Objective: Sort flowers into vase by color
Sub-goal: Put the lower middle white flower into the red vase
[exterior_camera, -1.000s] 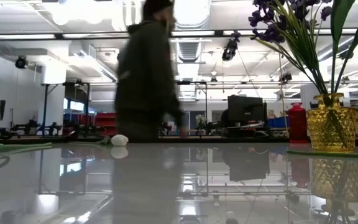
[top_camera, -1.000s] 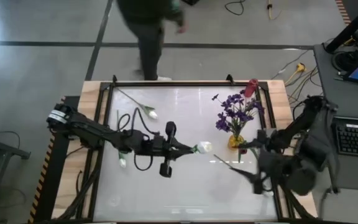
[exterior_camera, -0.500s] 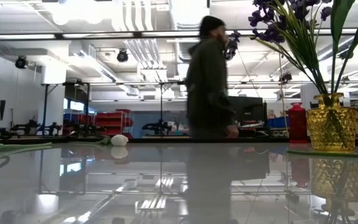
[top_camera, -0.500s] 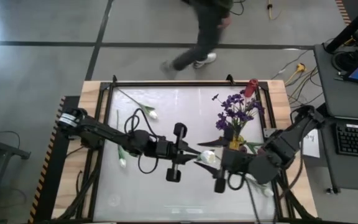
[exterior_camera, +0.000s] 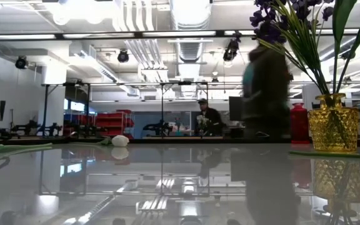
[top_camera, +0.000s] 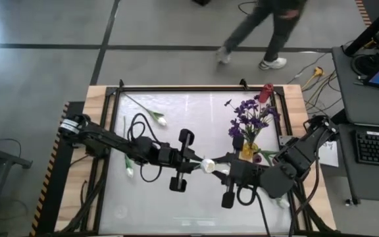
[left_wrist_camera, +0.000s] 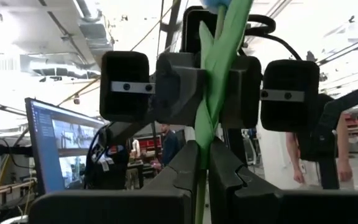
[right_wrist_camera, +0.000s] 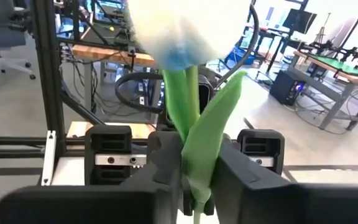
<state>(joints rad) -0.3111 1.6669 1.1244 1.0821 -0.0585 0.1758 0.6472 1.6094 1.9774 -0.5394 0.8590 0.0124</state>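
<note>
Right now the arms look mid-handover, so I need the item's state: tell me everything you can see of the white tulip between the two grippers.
The white tulip is an artificial flower with a pale closed bud, a thin green stem and two green leaves. It is held above mid-table, just left of the yellow vase. The left gripper is shut on its stem, and the right gripper, facing it, has its fingers closed around stem and leaves too. Both wrist views show the stem pinched between dark fingers.

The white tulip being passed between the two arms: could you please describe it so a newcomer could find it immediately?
Near the table's middle, the left gripper and right gripper meet. The white tulip is clamped between them; the other white flowers lie loose at the left and lower right.
</note>
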